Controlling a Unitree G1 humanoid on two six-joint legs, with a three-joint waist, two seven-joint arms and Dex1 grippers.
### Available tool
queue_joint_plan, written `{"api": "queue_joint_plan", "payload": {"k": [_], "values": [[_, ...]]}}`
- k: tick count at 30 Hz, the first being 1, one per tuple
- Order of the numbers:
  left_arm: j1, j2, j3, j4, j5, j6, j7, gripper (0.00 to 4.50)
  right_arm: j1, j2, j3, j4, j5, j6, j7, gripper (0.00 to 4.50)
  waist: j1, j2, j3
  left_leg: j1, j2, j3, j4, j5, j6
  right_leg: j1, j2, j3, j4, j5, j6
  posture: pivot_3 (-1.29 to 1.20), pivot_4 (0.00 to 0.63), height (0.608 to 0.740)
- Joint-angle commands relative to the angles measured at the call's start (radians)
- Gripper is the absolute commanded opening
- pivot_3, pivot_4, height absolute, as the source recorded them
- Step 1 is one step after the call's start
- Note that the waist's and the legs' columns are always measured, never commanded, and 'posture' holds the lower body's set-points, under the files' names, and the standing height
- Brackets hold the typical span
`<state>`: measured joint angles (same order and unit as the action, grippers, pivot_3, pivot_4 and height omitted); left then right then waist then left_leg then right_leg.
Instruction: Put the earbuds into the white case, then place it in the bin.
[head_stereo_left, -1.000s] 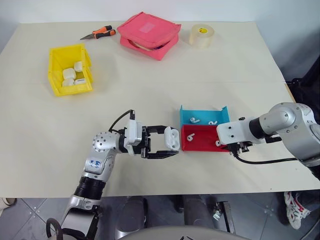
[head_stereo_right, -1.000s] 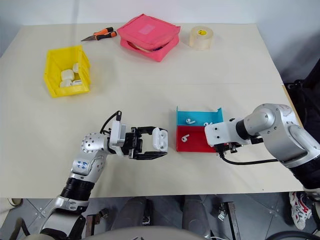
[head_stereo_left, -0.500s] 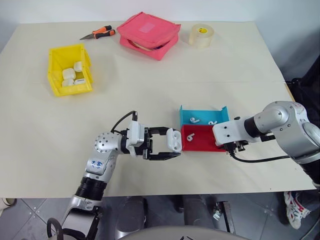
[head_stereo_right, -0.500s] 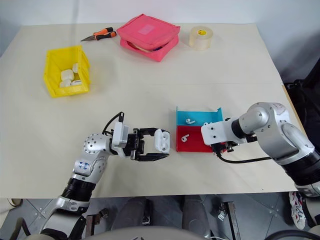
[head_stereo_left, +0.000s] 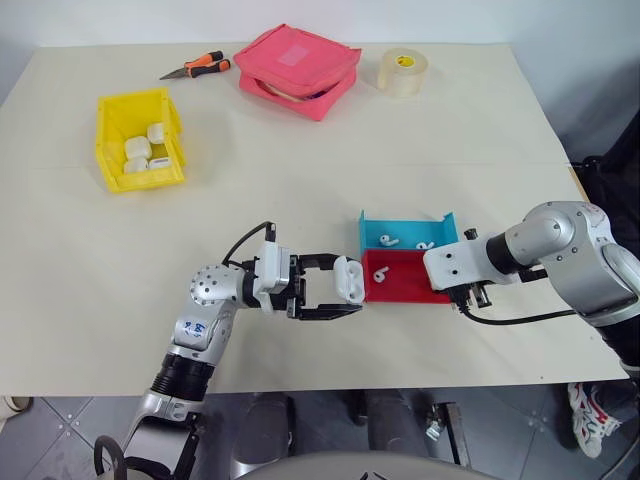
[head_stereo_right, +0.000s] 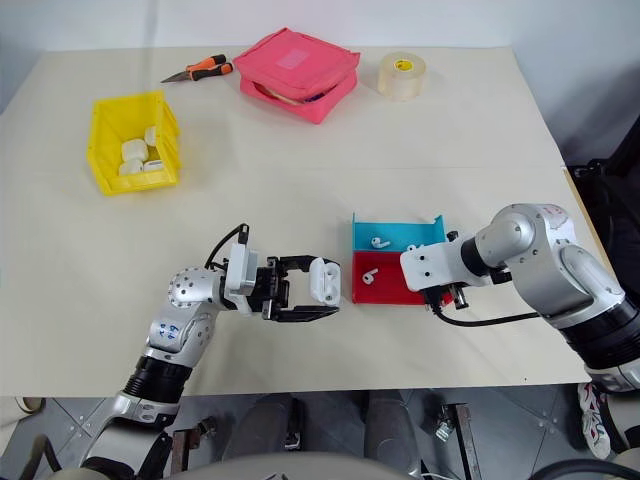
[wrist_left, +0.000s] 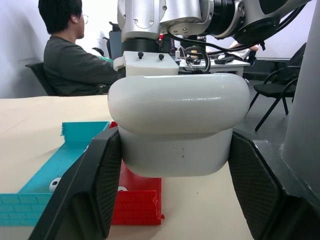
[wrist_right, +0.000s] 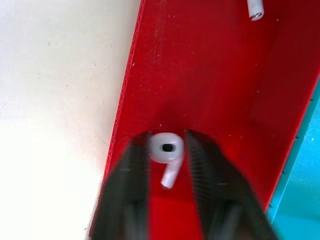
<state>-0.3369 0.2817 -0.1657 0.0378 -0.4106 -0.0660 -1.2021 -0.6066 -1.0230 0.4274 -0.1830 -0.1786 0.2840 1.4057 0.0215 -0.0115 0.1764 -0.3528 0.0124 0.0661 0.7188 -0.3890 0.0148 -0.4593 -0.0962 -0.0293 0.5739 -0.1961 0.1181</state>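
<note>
Right pincer (wrist_right: 167, 165) is down inside the red tray (head_stereo_left: 400, 283), its two fingers closing on either side of one earbud (wrist_right: 166, 150). The fingers (wrist_right: 131, 172) look to be touching the bud's rounded head, stem pointing back between them; I judge this a grip just being made, not yet proven. A second earbud (wrist_right: 255, 9) lies further along the same tray, and two more white buds sit in the blue tray (head_stereo_left: 405, 232) behind it.

Left pincer (head_stereo_left: 345, 283) is clamped on the white case (head_stereo_left: 346, 280), held off the surface (head_stereo_left: 300, 180) just beside the red tray's near end. In the left wrist view the case (wrist_left: 179, 125) sits squarely between both pads, lid hinged up.

Advice for this step:
- Confirm the bud is seated before you lift. It is glossy and tiny, so it may squirt out if the fingers catch only the curve of the head.
- Lift straight up, clear of the tray wall, before travelling sideways toward the case.
- Keep the left arm steady; the case opening is your target and any drift costs alignment.
- Note which way the stem points; it will likely have to go down into the socket.

The yellow bin (head_stereo_left: 139, 140) stands well apart at the far left, with several white cases in it.
</note>
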Motion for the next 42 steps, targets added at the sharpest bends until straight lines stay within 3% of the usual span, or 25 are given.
{"api": "queue_joint_plan", "payload": {"k": [1,5,11,17,22,28,42], "values": [[-0.009,-0.004,0.002,-0.025,-0.015,-0.013,0.000,2.79,-0.006,0.006,-0.019,0.004,-0.007,-0.001,0.004,0.44,0.000,0.000,0.000,0.000,0.000,0.000,0.000,0.000,0.000,0.000,0.000,0.000,0.000,0.000,0.000,0.00,0.150,0.740],[-0.021,-0.007,0.001,-0.009,-0.014,-0.014,-0.003,2.79,-0.012,0.021,-0.062,-0.015,0.029,0.045,-0.011,0.44,0.000,0.000,0.000,0.000,0.000,0.000,0.000,0.000,0.000,0.000,0.000,0.000,0.000,0.000,0.000,0.00,0.150,0.740],[-0.042,-0.021,-0.001,0.039,-0.015,-0.030,-0.025,2.79,-0.005,0.066,-0.240,-0.147,0.207,0.292,-0.058,0.44,0.002,0.000,0.000,0.000,0.000,0.000,0.000,0.000,0.000,0.000,0.000,0.000,0.000,0.000,0.000,0.00,0.150,0.740],[-0.094,-0.060,0.012,0.151,-0.034,-0.078,-0.082,2.79,0.079,0.225,-0.556,-0.391,0.534,0.624,-0.204,0.44,0.005,0.000,0.000,-0.001,0.001,-0.002,0.000,0.000,-0.001,0.000,-0.001,-0.002,0.000,0.000,0.000,0.00,0.150,0.740],[-0.148,-0.096,0.035,0.251,-0.057,-0.114,-0.139,2.79,0.107,0.415,-0.660,-0.493,0.747,0.726,-0.369,0.44,0.002,0.000,0.000,-0.001,0.000,-0.004,0.001,0.000,-0.001,0.000,-0.001,-0.001,0.001,0.000,0.000,0.00,0.150,0.740],[-0.230,-0.125,0.074,0.331,-0.089,-0.115,-0.190,2.79,0.184,0.604,-0.635,-0.537,0.871,0.665,-0.539,0.44,0.002,0.001,0.000,-0.001,0.000,-0.002,0.000,0.000,-0.001,0.000,-0.001,-0.002,0.001,0.000,0.000,0.00,0.150,0.740],[-0.249,-0.093,0.087,0.269,-0.124,-0.028,-0.290,2.79,0.296,0.597,-0.469,-0.446,0.772,0.381,-0.610,0.44,0.000,0.001,0.000,-0.001,-0.001,0.000,0.000,-0.001,0.000,0.000,0.000,-0.003,0.000,0.000,0.000,0.00,0.150,0.740]]}}
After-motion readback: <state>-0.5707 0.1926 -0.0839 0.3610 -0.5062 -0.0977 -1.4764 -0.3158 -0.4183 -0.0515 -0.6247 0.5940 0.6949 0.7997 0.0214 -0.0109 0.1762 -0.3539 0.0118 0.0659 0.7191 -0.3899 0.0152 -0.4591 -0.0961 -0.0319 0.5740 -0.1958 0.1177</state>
